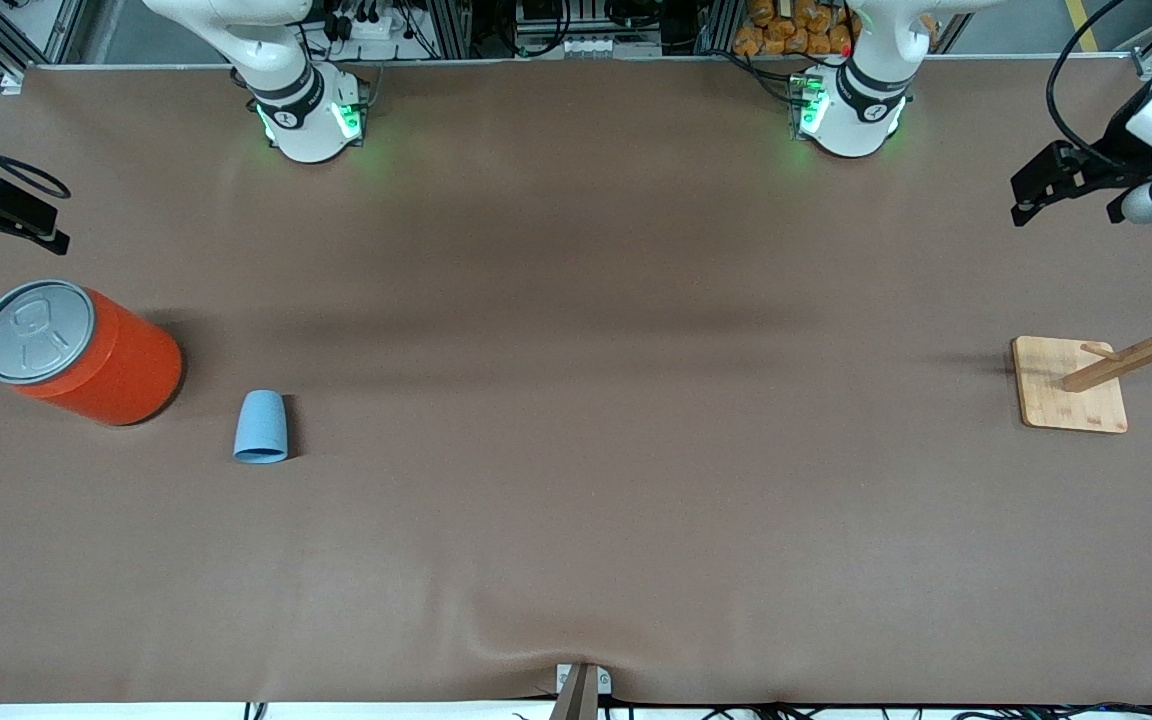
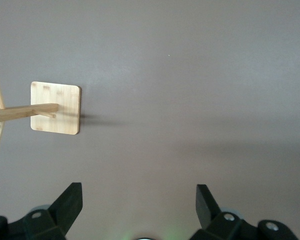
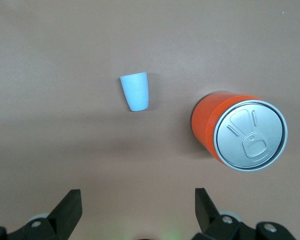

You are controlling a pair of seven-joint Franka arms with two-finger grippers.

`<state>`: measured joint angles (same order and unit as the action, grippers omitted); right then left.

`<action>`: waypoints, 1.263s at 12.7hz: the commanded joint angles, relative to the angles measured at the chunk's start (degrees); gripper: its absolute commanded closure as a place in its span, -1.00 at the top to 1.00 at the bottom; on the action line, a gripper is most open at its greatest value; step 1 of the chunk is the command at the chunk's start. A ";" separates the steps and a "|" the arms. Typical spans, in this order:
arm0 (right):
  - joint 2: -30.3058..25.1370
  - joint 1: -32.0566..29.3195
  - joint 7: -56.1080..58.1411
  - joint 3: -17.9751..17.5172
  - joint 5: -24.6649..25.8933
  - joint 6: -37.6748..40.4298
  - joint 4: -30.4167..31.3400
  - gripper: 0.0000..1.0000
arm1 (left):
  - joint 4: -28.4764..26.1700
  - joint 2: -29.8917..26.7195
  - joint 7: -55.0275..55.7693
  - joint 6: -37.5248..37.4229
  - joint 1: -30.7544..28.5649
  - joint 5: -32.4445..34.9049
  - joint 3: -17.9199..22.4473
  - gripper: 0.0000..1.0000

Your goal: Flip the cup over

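The cup [image 1: 261,427] is a small light-blue tumbler lying on its side on the brown table, its mouth toward the front camera. It lies beside the orange can, on the side toward the left arm's end. It also shows in the right wrist view [image 3: 135,91]. My right gripper [image 1: 44,230] hangs open and empty at the right arm's end of the table, above the can; its fingers stand wide apart in its wrist view [image 3: 137,197]. My left gripper [image 1: 1031,200] hangs open and empty at the left arm's end of the table [image 2: 139,192], well away from the cup.
A big orange can [image 1: 86,355] with a grey pull-tab lid [image 3: 237,132] stands upright close to the cup. A wooden peg rack on a square bamboo base [image 1: 1066,390] stands at the left arm's end [image 2: 57,107].
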<state>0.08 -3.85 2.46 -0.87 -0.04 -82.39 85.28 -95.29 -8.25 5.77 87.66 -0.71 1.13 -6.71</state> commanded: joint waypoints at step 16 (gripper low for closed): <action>4.48 -0.28 -0.96 -0.18 -0.39 -17.41 16.48 1.00 | 4.14 1.49 1.00 -2.40 -0.52 -2.09 0.91 1.00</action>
<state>4.31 -4.00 2.44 -0.67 0.01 -94.79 97.17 -93.03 -7.39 6.99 86.59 -0.84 0.02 -5.89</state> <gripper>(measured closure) 0.000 0.000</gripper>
